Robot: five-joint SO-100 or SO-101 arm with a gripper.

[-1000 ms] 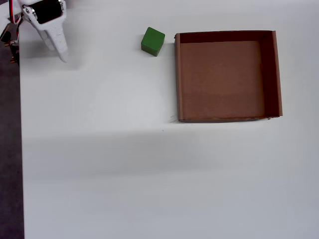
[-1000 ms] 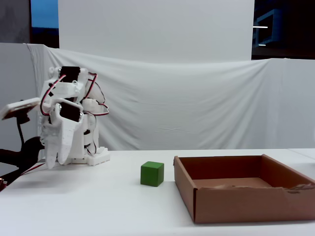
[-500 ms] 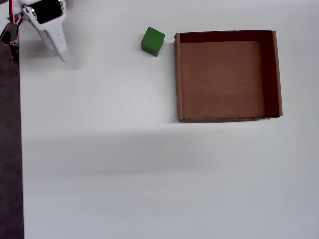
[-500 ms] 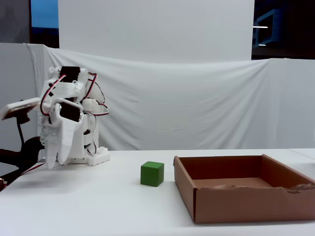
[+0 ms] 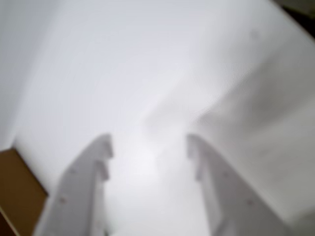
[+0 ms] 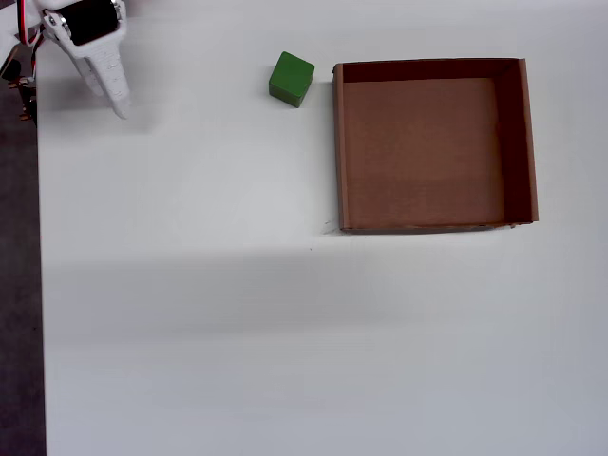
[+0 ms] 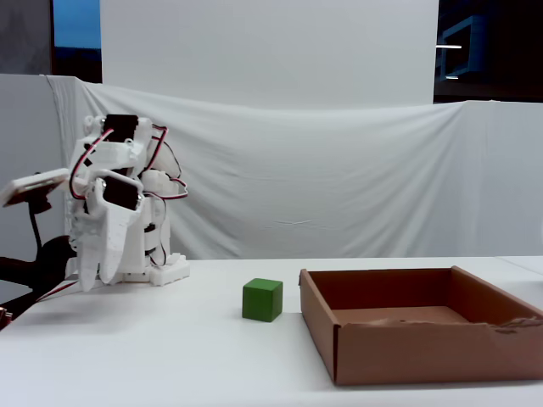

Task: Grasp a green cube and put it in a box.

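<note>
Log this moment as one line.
gripper: open, empty, folded near base | green cube: on table beside box | box: empty

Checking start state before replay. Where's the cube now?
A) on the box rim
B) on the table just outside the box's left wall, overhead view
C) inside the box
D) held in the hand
B: the cube sits on the table beside the box, not touching it.

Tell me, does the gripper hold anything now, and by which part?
Nothing is held. The gripper is open and empty; the green cube sits on the table beside the box.
</note>
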